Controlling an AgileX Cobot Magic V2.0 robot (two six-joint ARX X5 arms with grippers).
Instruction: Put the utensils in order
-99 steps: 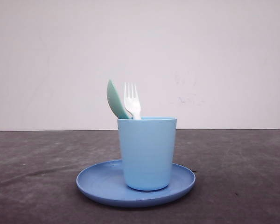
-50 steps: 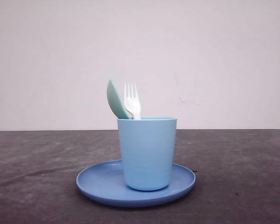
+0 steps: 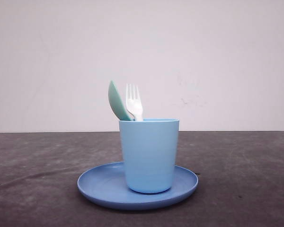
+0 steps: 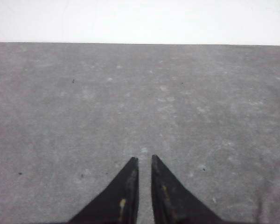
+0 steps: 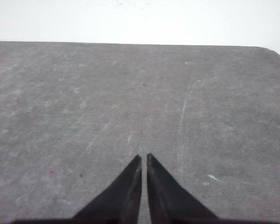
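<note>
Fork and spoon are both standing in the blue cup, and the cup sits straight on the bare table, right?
Not quite. The fork and spoon do stand in the cup, but the front view shows the cup sitting on the round blue plate, not straight on the table.

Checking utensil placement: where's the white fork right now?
In the front view, the white fork stands tines-up in the light blue cup, at its left rim, just right of the mint-green spoon. The cup sits on the round blue plate.
</note>
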